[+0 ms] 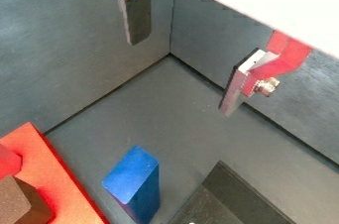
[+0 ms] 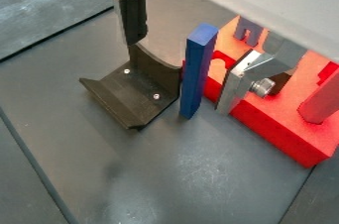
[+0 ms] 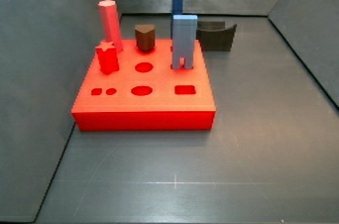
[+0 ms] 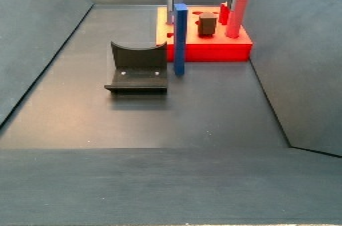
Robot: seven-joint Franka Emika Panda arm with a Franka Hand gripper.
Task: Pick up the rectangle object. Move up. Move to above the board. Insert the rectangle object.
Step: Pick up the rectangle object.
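Board (image 3: 143, 109) — big red block, sitting beyond fingers, rectangular hole in top showing empty; insertion not yet done.

Gripper (image 2: 185, 42) hanging over rectangle object, fingers (image 2: 131, 17) spread wide, holding nothing; bar top lying roughly between them in a wrist view, no contact showing. Judging: pick-up only beginning — grasp, lift, move over board, insert all remaining.

Rectangle object (image 2: 196, 71) — tall slim dark blue bar, standing upright on floor, just beside fixture (image 2: 133, 89), board on its far side.
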